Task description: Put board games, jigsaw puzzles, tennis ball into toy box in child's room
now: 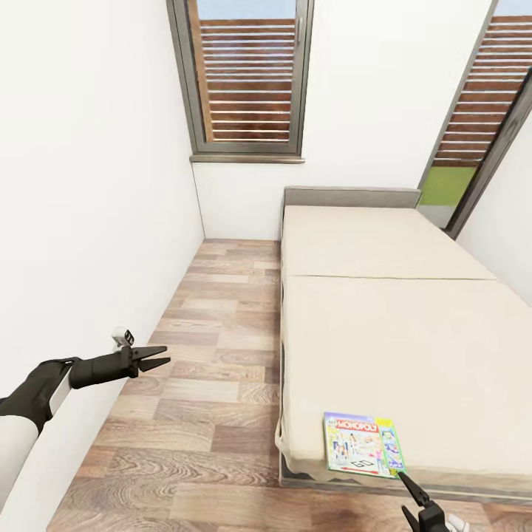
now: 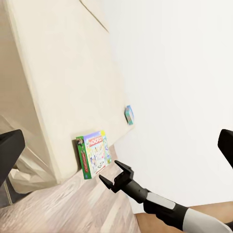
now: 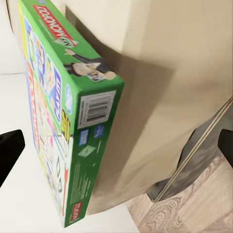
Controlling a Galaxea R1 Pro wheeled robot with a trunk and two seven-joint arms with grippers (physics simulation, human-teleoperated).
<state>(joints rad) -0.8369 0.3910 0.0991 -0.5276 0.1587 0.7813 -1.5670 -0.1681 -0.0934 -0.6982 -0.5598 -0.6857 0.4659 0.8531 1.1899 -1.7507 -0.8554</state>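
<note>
**One word I can read: MONOPOLY**

I read "MONOPOLY" in white on a red band across the lid of the board game (image 1: 363, 445) lying at the near edge of the bed (image 1: 384, 325). My right wrist camera shows the same word again, plus a barcode panel on the box's green side; its smaller print is illegible.

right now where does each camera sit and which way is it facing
Head view: high on the robot, looking down over the wood plank floor and cream mattress bed; left gripper and right gripper show.
Left wrist view: on the left arm, facing across to the bed; right gripper shows, plus a small second box.
Right wrist view: on the right arm, close to the green-edged Monopoly box at the bed edge.
All three share that box.
</note>
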